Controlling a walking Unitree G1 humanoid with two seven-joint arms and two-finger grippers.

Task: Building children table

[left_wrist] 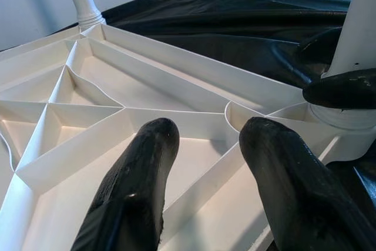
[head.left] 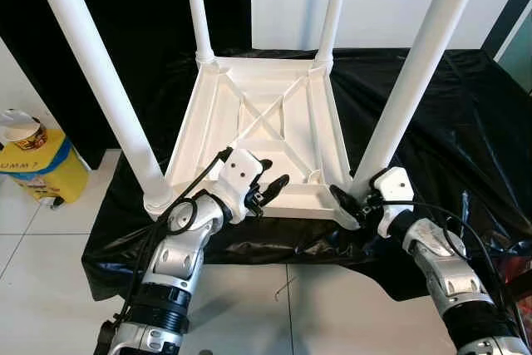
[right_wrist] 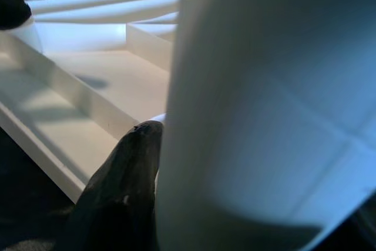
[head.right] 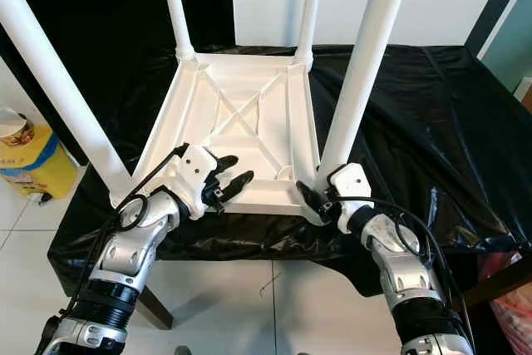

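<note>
On the black-draped desk point(head.left: 432, 106) the upturned children table point(head.left: 258, 135) lies with four legs up, right pincer point(head.left: 356, 203) clamped around the near-right leg point(head.left: 407, 97), likely seating it, left pincer point(head.left: 268, 189) spread empty above the frame.

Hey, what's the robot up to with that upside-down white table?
A small white table lies upside down on a black-covered surface, four legs pointing up. The right gripper has its jaws closed around the base of the near right leg. The left gripper, jaws open, hovers over the ribbed underside near the front edge.
</note>
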